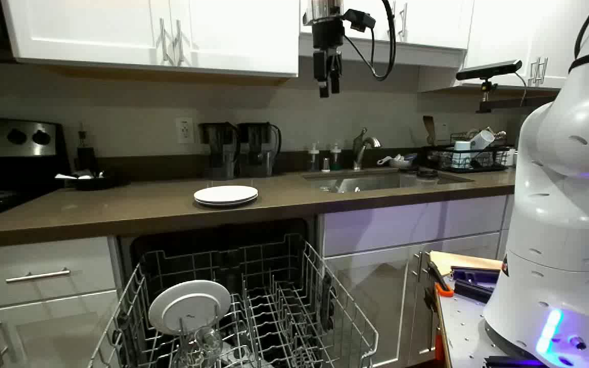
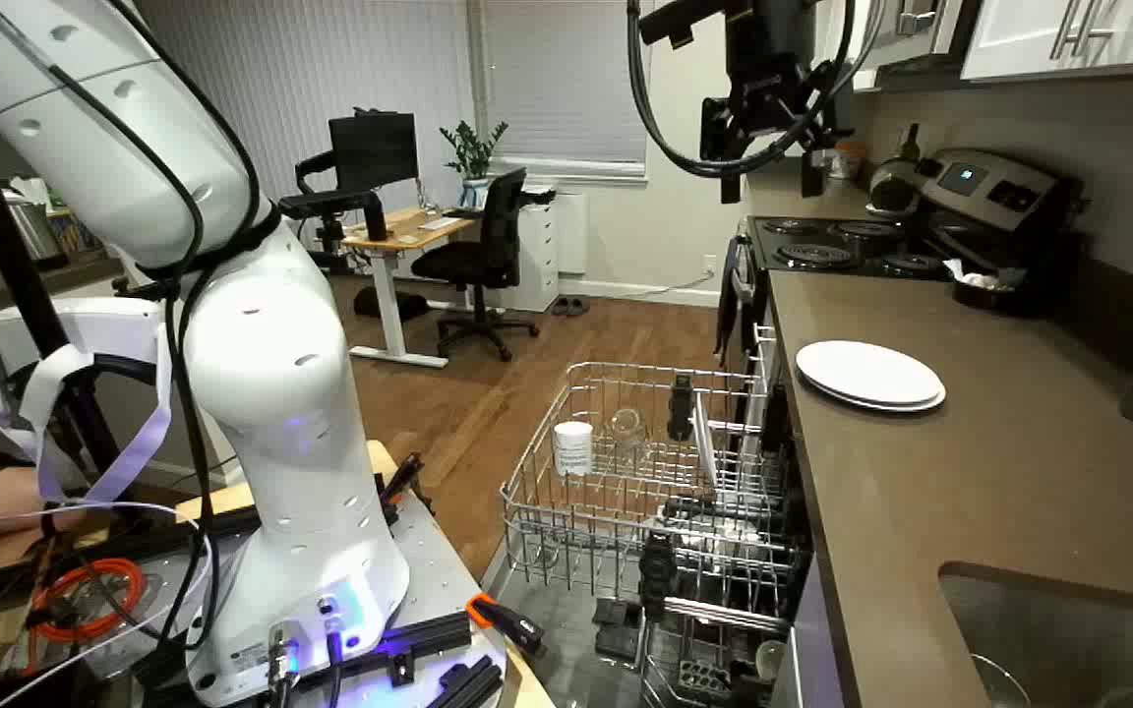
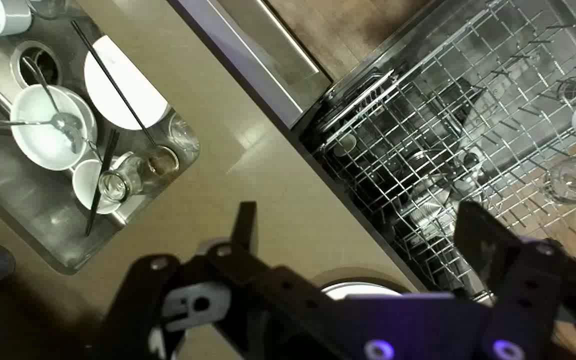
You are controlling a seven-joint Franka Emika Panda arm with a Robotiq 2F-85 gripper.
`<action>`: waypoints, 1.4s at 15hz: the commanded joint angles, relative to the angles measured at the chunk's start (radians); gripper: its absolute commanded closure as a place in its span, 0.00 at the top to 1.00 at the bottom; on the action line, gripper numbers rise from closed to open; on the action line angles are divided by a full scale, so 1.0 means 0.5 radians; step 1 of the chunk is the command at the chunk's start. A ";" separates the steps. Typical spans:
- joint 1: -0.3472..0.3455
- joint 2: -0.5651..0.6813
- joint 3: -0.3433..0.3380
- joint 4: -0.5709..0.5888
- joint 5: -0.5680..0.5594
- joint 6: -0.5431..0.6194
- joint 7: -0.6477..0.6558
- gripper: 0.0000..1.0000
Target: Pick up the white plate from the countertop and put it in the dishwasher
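The white plate point(image 1: 226, 193) lies flat on the brown countertop point(image 1: 136, 207) near its front edge, above the dishwasher. It also shows in an exterior view point(image 2: 869, 372), with a second plate rim directly beneath it. In the wrist view only a sliver of the plate point(image 3: 360, 289) shows; my gripper hides the rest. My gripper point(image 1: 329, 92) is open and empty, high above the counter and to the sink side of the plate. Its two fingers point(image 3: 359, 207) stand wide apart in the wrist view. The dishwasher's wire rack point(image 1: 279, 301) is pulled out below the counter.
The rack holds a larger white dish point(image 1: 189, 306) standing on edge, glasses point(image 2: 628, 429) and a white cup point(image 2: 573, 448). The sink point(image 3: 43, 220) holds bowls and utensils. Two pitchers point(image 1: 258, 148) stand behind the plate. White upper cabinets point(image 1: 233, 36) hang near gripper height.
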 commanded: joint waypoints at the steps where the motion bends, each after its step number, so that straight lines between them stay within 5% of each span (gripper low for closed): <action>1: 0.014 0.001 -0.012 0.005 -0.003 -0.006 0.003 1.00; 9: 0.052 -0.001 0.027 -0.045 -0.023 0.116 0.013 1.00; 15: 0.172 -0.008 0.228 -0.248 -0.169 0.639 0.150 1.00; 21: 0.171 0.145 0.465 -0.391 -0.603 1.036 0.528 1.00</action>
